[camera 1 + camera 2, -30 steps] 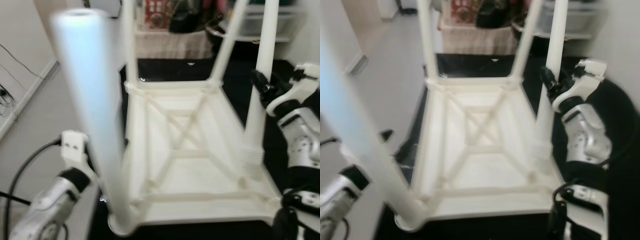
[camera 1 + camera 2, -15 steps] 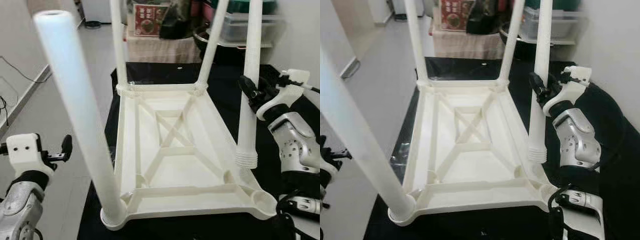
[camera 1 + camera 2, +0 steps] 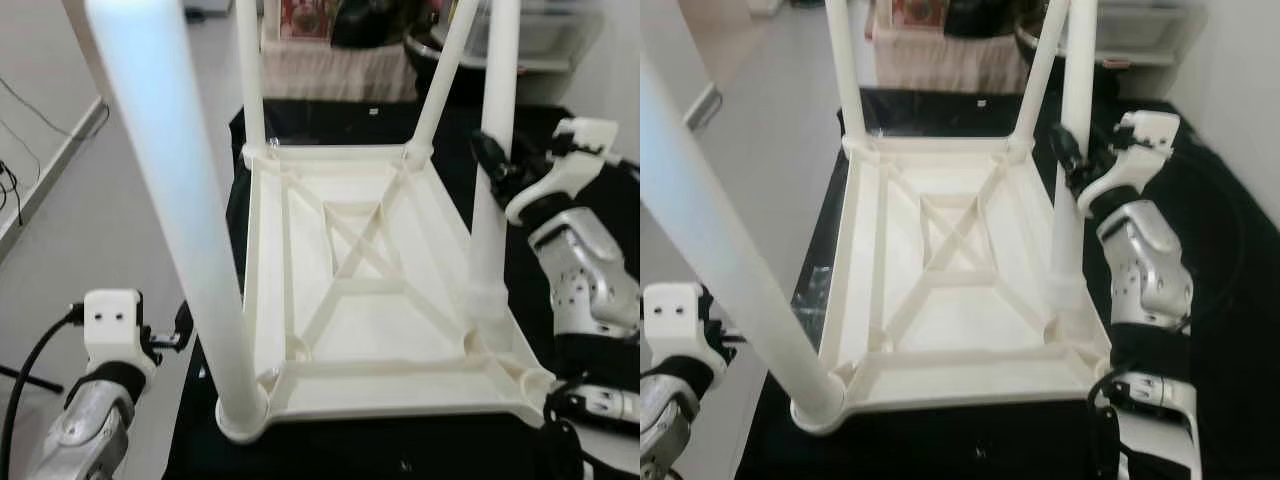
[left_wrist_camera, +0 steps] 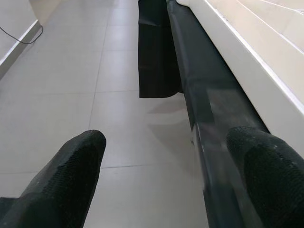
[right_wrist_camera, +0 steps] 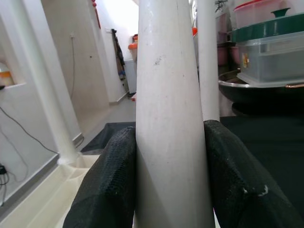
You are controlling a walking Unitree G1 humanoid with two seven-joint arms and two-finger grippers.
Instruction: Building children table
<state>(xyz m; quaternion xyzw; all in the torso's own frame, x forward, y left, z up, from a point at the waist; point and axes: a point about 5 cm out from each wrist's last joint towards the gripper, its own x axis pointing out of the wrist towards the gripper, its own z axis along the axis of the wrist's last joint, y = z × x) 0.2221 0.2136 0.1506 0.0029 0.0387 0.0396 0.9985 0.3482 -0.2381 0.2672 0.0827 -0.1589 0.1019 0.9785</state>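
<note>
All four table legs run off the top edge of the head views; near-left leg (image 3: 170, 190) is soft with blur up close. Right-front leg (image 3: 1072, 170) hides part of the right gripper (image 3: 1065, 160) fingers; its lower end against the tabletop underside (image 3: 370, 300) is smeared, so seating there can't be judged. Left gripper (image 4: 166, 166) finger bases are cut by the wrist frame's bottom edge. Shelf clutter (image 3: 340, 15) behind is cropped and too blurry to name, possibly boxes. Black cloth (image 3: 970, 440) mostly covered by the table.

Right end effector (image 5: 169, 185) clamps white table leg (image 5: 168, 95); black fingers (image 5: 109, 185) flank it
</note>
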